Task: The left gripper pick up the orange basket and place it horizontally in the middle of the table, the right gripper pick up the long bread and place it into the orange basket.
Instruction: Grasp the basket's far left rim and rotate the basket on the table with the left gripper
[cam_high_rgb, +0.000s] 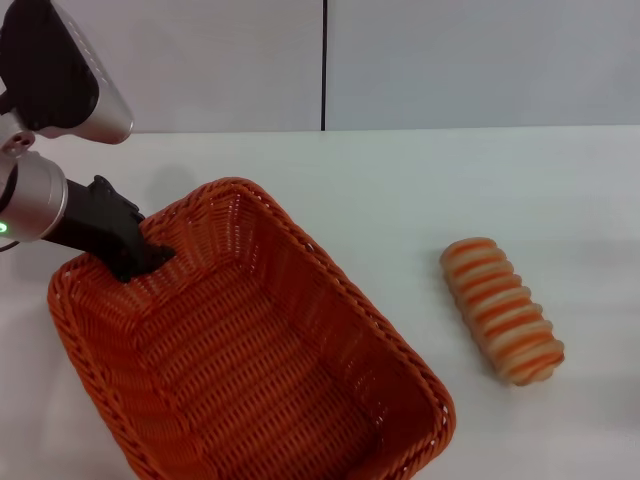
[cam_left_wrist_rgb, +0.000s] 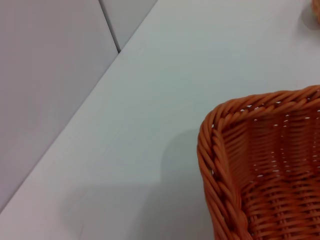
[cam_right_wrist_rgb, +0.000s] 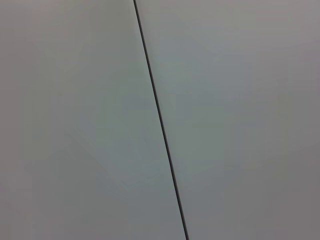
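Orange basket (cam_high_rgb: 250, 350) on the white bench (cam_high_rgb: 420, 190), lying diagonally from 10 o'clock toward 5 o'clock, nothing inside but the woven floor. Left pincer (cam_high_rgb: 140, 262) at the basket's 10 o'clock rim, black tips over the braided edge, closing on that wall. Long bread (cam_high_rgb: 502, 310) at 3 o'clock, flat on the bench, well apart from the basket, nothing between them. Right pincer out of sight; only a pale wall with a dark seam (cam_right_wrist_rgb: 160, 120) before its wrist camera.
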